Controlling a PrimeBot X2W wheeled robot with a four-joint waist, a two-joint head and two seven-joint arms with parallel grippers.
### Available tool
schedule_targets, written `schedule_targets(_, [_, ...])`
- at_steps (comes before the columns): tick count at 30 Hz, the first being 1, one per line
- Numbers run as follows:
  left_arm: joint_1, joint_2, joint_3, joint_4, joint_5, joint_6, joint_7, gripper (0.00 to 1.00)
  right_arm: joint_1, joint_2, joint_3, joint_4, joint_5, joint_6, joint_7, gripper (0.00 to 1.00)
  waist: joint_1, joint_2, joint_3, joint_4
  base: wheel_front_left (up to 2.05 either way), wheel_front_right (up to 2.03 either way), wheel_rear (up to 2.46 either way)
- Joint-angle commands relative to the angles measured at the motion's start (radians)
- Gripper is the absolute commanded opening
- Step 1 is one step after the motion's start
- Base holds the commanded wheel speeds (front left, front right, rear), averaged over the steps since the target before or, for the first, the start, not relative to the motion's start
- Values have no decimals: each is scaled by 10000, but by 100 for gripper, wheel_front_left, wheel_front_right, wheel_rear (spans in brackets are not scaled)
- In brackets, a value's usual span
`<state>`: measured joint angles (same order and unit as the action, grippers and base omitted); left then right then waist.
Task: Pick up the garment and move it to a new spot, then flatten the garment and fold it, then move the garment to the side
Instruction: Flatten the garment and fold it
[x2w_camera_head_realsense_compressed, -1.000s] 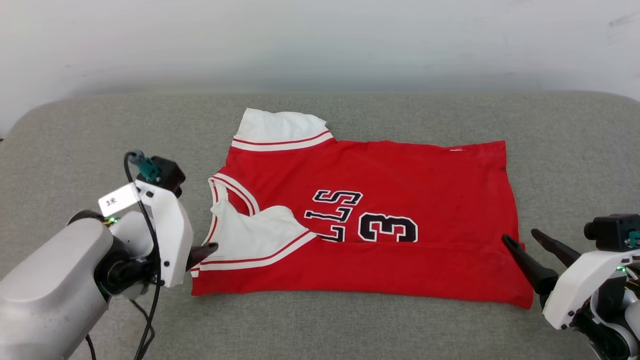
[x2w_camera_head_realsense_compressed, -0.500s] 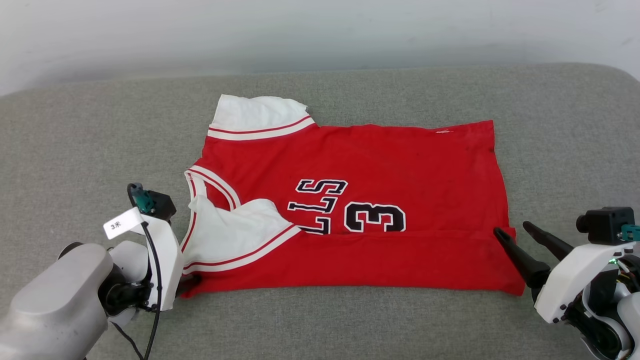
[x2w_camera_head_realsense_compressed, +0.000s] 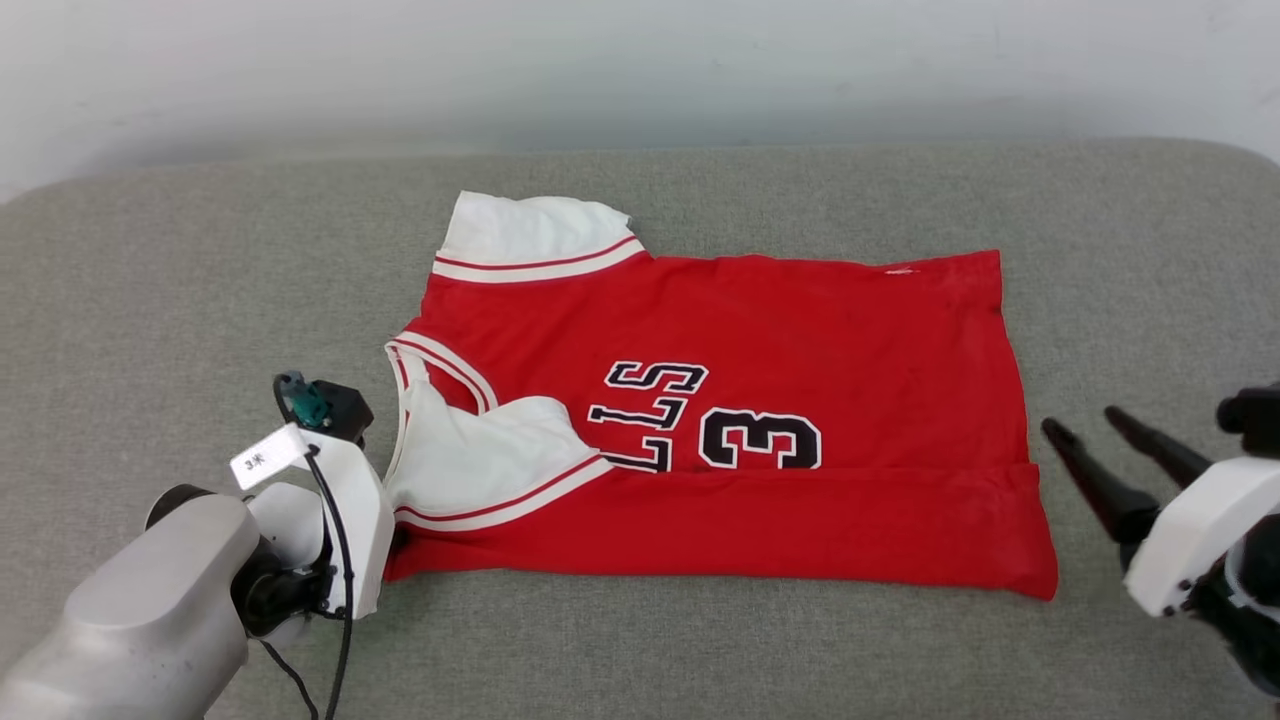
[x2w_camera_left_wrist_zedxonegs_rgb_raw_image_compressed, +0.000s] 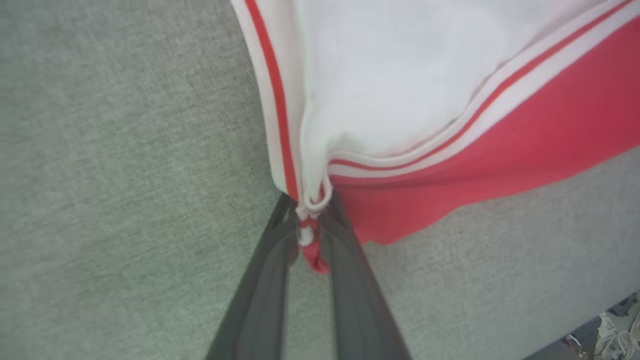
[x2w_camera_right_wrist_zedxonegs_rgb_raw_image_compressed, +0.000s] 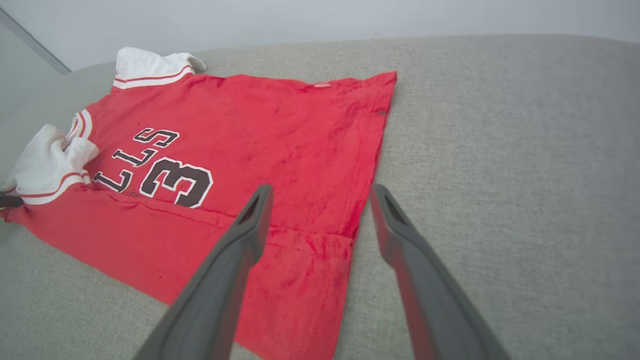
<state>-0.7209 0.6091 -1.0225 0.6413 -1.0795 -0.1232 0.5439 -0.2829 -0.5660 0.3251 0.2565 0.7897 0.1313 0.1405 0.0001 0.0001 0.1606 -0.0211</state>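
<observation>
1. The red basketball jersey (x2w_camera_head_realsense_compressed: 780, 340) lies flat in the middle of the grey cushioned surface (x2w_camera_head_realsense_compressed: 200, 300), its neck toward the robot's left and its hem toward the right; a pale wall (x2w_camera_head_realsense_compressed: 640, 70) is behind.
2. The near long edge is folded up over the front, so only "LLS" and "3" can be read; one white sleeve panel lies at the far left corner, and the other is folded over the front at the near left.
3. The left gripper (x2w_camera_left_wrist_zedxonegs_rgb_raw_image_compressed: 310, 210) is pressed together on the near left corner of the jersey; a small bunch of red and white striped trim sits pinched between its fingers.
4. A white label (x2w_camera_head_realsense_compressed: 262, 460) hangs on the cable at the left wrist.
5. The right gripper (x2w_camera_head_realsense_compressed: 1080, 420) is spread wide and holds nothing; it hovers just beside the hem at the right side, with the fingertips apart from the cloth in the head view.
</observation>
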Motion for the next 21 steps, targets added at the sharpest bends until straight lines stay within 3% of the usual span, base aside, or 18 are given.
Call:
schedule_targets(1, [113,-81,16,-103,-6,-45,-351,0,-47,-240,-215,-190,-148,-10,148,100,-1,-1,-145,90,0,0,0])
schedule_targets(7, [-32,276,100,-913,82,-57,-1092,0,-261,-1002,-791,-848,-226,-12,1602,100,-1,-1,-388,306,0,0,0])
schedule_targets(13, [106,530,22,-1736,247,-61,-1400,0,-149,-1704,-641,-1359,188,-10,4334,100,-1,-1,-486,517,0,0,0])
schedule_targets(16, [145,599,11,-2104,299,37,-1413,0,24,-1867,-502,-1463,395,-10,5671,100,-1,-1,-442,624,0,0,0])
schedule_targets(21, [126,596,-29,-2472,382,200,-1422,0,191,-1517,-553,-1292,480,-10,6482,100,-1,-1,-300,768,0,0,0])
